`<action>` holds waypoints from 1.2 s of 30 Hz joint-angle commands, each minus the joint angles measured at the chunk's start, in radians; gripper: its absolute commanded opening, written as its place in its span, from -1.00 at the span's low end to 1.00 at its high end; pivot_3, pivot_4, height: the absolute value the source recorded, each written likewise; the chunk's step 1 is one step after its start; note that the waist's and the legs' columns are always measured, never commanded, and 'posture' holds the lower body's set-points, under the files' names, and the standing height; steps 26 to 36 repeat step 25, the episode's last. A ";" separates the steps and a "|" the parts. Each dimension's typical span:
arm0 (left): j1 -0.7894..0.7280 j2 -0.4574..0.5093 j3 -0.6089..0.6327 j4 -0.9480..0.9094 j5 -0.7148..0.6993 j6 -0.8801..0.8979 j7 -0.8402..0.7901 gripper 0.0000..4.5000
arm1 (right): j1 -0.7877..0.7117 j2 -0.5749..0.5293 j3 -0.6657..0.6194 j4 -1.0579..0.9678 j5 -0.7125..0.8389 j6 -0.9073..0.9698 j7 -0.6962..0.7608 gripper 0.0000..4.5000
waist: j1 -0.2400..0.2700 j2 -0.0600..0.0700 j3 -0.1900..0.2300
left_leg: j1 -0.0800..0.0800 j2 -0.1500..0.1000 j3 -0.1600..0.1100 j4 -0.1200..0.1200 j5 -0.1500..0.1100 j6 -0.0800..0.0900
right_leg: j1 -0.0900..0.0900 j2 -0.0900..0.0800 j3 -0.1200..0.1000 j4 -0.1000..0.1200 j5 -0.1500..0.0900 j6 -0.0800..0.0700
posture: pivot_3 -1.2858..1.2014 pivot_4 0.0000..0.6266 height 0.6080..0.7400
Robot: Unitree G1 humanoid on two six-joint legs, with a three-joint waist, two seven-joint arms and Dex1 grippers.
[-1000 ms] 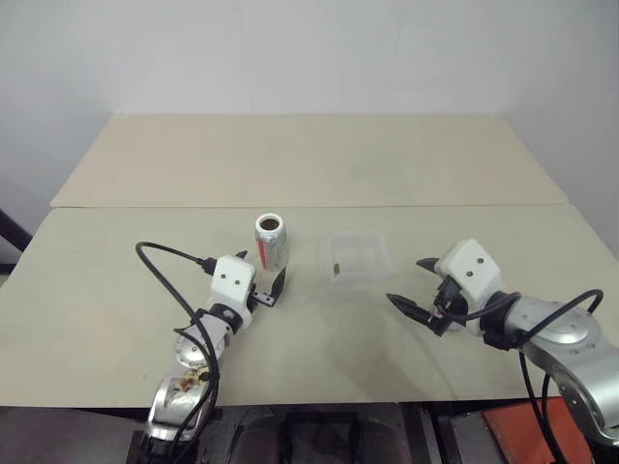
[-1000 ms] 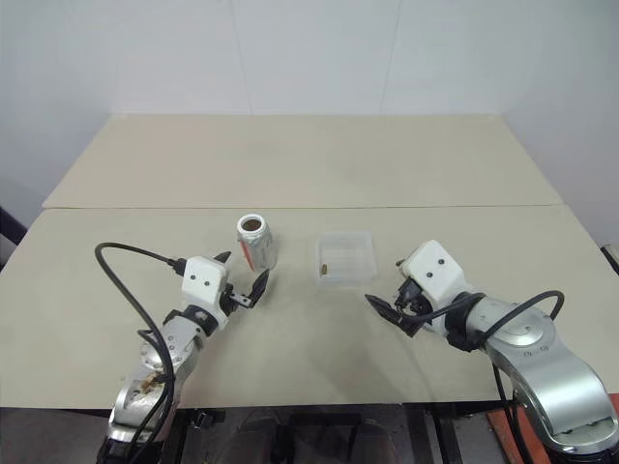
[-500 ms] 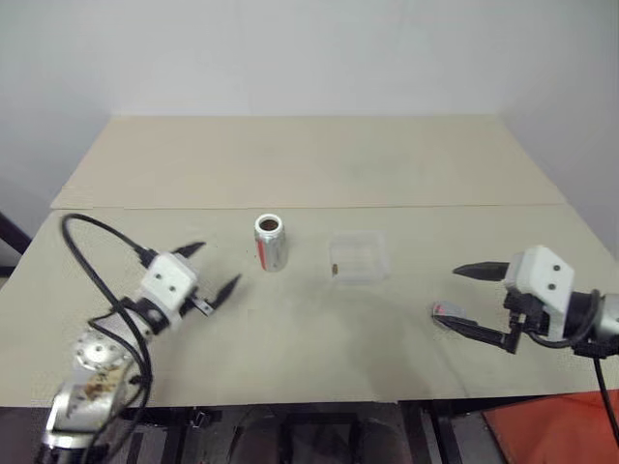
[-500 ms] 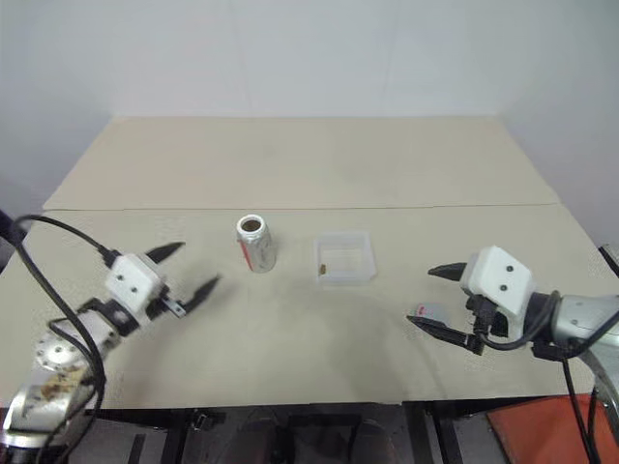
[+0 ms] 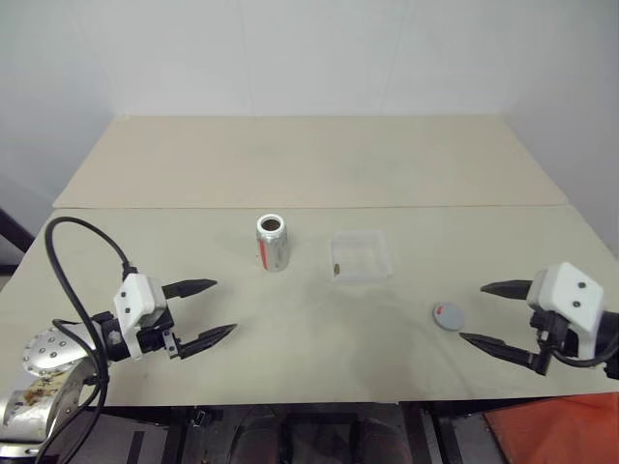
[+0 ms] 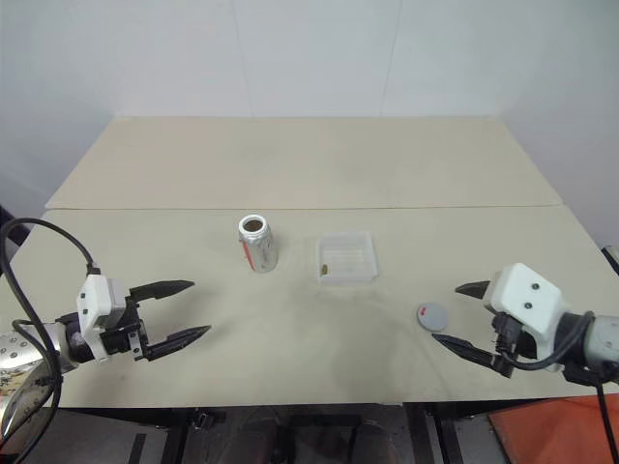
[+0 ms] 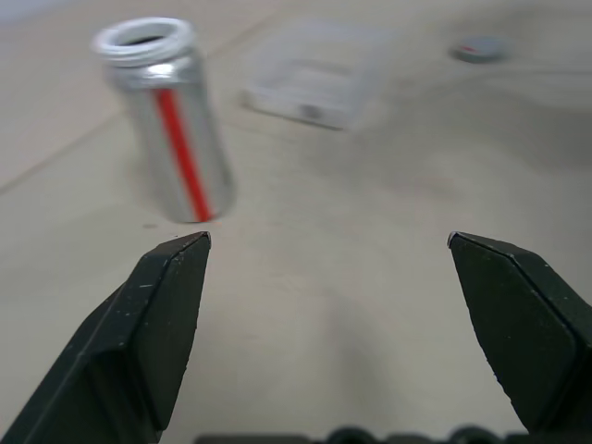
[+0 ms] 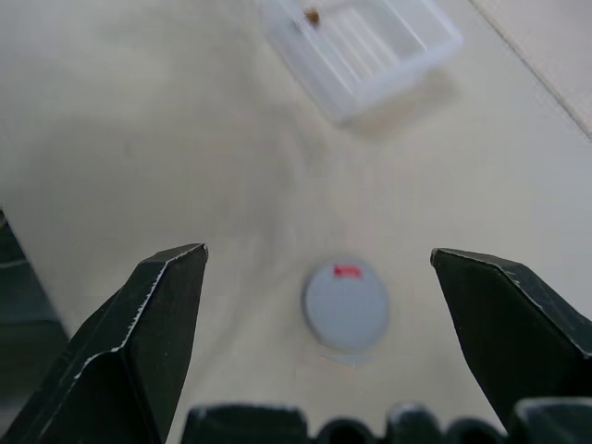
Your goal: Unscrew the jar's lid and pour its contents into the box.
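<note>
A: Two claws, left [image 5: 214, 309] and right [image 5: 491, 313], both spread, holding nothing.
B: The jar [image 5: 272, 243]?
A: Upright, lid [image 5: 448, 315] off, lying near the right claw. Pellet [image 5: 337, 267] in the box [image 5: 377, 267], whose clear walls are hard to trace.

You're looking at a bare test lab: two plain beige rectangular tables [image 5: 309, 164] pushed against blank white walls [image 5: 309, 48].
</note>
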 commanded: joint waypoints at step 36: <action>0.128 0.030 0.103 -0.138 -0.030 0.083 0.080 0.99 | -0.238 -0.009 0.202 0.012 0.038 0.049 -0.097 1.00 | -0.002 0.000 0.000 | 0.000 0.000 0.001 -0.001 0.000 0.000 | -0.002 0.000 0.001 0.000 0.000 -0.001 | 0.03 -0.52 1.00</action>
